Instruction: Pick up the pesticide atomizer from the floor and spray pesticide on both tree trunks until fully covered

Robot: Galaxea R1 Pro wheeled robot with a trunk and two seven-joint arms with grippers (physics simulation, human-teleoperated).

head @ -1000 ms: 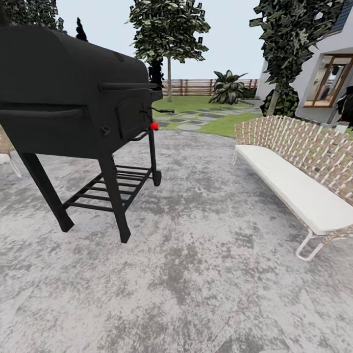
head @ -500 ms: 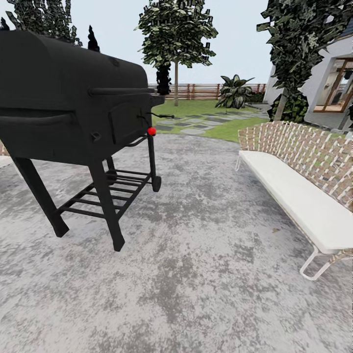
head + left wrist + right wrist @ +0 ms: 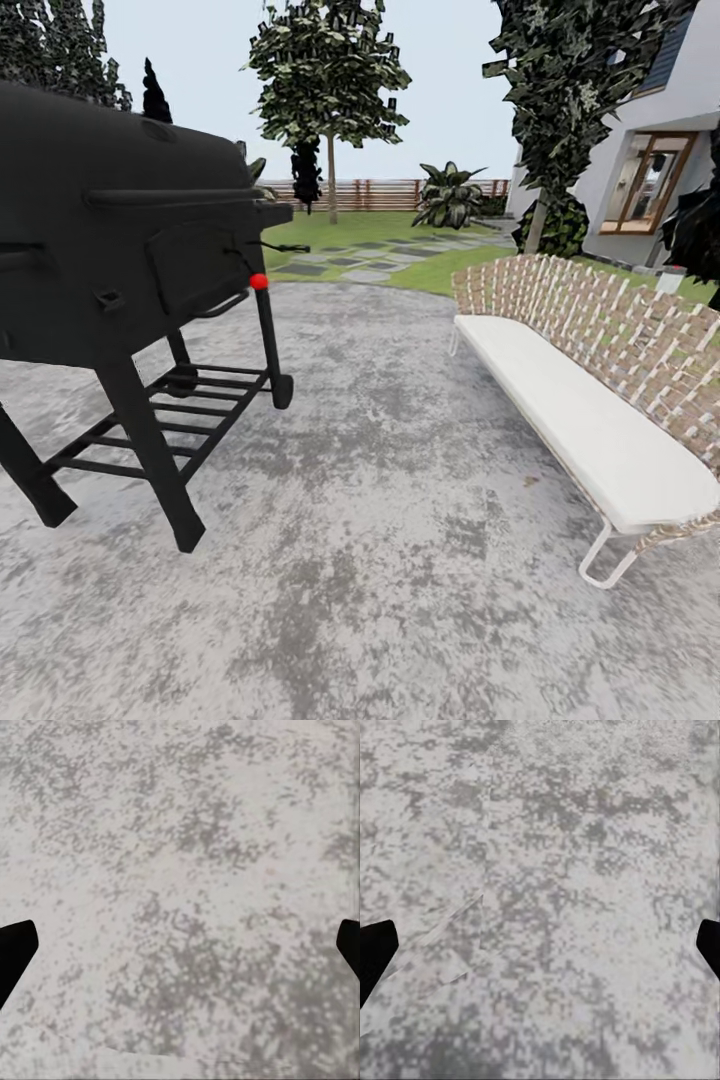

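Both grippers, left (image 3: 180,949) and right (image 3: 540,949), spread and empty over paving. Risk: base clipping grill (image 3: 120,270) or bench (image 3: 590,400) en route to lawn (image 3: 400,232).

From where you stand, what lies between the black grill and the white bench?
In the head view, bare mottled grey paving runs between the black grill and the white bench, leading on to the green lawn and its stepping stones.

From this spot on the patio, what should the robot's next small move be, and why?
Probably keep rolling forward through the gap between the grill and the bench, toward the lawn. Both claws look open over bare paving, and no atomizer is visible yet.
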